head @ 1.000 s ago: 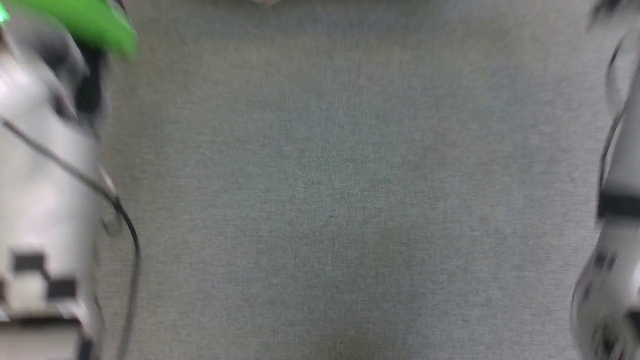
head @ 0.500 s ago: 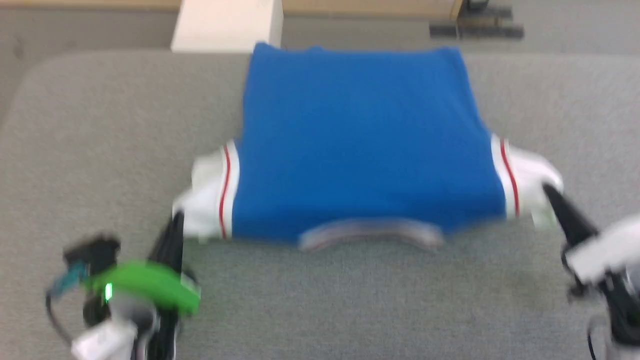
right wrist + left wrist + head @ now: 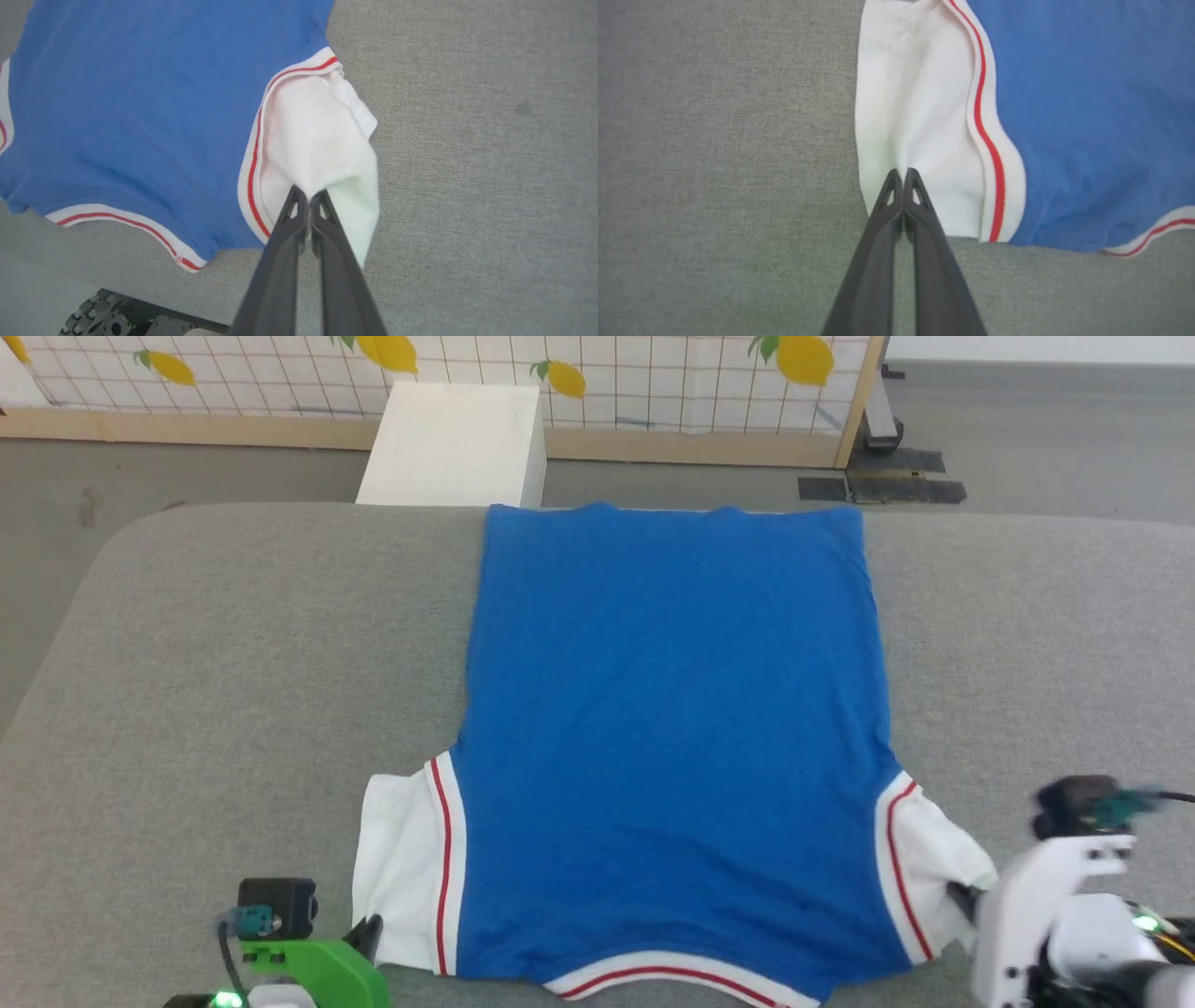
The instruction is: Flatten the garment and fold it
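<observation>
The garment (image 3: pixel 672 728) lies spread flat on the grey padded table (image 3: pixel 233 663), plain blue side up, striped collar toward me and hem at the far edge. My left gripper (image 3: pixel 372 933) is shut on the near edge of the white left sleeve (image 3: pixel 915 107). In the left wrist view its tips (image 3: pixel 903 173) meet where a crease runs up the cloth. My right gripper (image 3: pixel 962 899) is shut on the white right sleeve (image 3: pixel 317 135). That sleeve bunches and lifts a little at the tips (image 3: pixel 308 192).
A white box (image 3: pixel 457 443) stands on the floor just past the table's far edge. Behind it is a lemon-print screen in a wooden frame (image 3: pixel 653 373). The table's left corner (image 3: pixel 56 644) is rounded. Part of my wheeled base (image 3: pixel 93 317) shows below the near edge.
The head camera has swung up from bare table to take in the whole garment. Both grippers stay shut at the two sleeves.
</observation>
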Tool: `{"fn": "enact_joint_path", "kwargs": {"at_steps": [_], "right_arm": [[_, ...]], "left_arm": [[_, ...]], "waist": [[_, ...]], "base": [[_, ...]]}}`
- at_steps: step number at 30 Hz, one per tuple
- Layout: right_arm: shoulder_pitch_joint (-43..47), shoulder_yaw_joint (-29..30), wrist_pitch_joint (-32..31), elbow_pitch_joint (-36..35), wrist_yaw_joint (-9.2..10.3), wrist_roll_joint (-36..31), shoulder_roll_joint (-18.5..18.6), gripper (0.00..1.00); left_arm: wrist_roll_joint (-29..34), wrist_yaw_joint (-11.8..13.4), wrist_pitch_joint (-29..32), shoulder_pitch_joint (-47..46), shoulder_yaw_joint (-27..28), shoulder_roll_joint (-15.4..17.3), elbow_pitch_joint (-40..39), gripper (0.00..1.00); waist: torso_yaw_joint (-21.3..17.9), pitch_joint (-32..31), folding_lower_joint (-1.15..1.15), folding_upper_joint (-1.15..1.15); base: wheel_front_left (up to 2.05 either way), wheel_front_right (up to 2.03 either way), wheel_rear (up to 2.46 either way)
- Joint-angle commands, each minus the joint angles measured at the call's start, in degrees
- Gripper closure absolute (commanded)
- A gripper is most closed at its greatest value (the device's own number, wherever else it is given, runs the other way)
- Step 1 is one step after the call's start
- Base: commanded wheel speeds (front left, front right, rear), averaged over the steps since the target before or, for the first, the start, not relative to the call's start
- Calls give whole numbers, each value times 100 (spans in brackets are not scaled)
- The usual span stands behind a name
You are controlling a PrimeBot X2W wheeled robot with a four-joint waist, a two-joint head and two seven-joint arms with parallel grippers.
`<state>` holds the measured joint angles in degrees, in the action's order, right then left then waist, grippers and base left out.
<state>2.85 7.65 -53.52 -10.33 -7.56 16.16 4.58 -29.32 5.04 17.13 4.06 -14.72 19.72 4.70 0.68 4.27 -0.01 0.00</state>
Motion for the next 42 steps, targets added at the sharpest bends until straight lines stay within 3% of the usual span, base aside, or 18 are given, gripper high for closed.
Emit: {"fn": "enact_joint_path", "kwargs": {"at_steps": [1,9,10,11,12,17,24,30,36,42], "right_arm": [[-145,-179,-92,151,8,-230,57,100],[-195,-571,-49,1385,8,-722,44,100],[-206,-577,84,1477,8,-736,33,94],[-209,-560,177,1541,8,-694,17,76],[-217,-503,317,1580,8,-591,-11,0],[-203,-143,976,1197,8,64,-101,0],[-178,493,1809,-26,8,1100,-161,0],[-1004,768,2514,55,8,1625,-168,0],[-2468,921,2644,668,8,845,-147,0],[-4344,1203,2209,1483,8,-112,-53,0]], "left_arm": [[29,-72,-25,-174,-28,-13,124,100],[-148,-221,-323,-347,-7,-184,596,100],[-184,-230,-376,-344,14,-211,632,100],[-197,-234,-425,-340,27,-222,654,100],[-222,-243,-490,-326,44,-245,675,100],[-291,-230,-688,-221,103,-298,648,100],[-325,-125,-813,-46,173,-298,388,100],[-316,16,-851,49,243,-270,-27,100],[-257,-36,-780,-237,198,-178,-463,100],[-238,-102,-859,-573,233,-129,-875,100]], "waist": [[-12,49,1,0],[11,144,1,0],[13,135,1,0],[8,123,1,0],[3,90,1,0],[-24,-43,1,0],[-119,-122,1,0],[-186,177,1,0],[33,1088,1,0],[279,2200,1,0]], "base": [[0,0,0],[0,0,0],[0,0,0],[0,0,0],[0,0,0],[0,0,0],[0,0,0],[0,0,0],[0,0,0],[0,0,0]]}}
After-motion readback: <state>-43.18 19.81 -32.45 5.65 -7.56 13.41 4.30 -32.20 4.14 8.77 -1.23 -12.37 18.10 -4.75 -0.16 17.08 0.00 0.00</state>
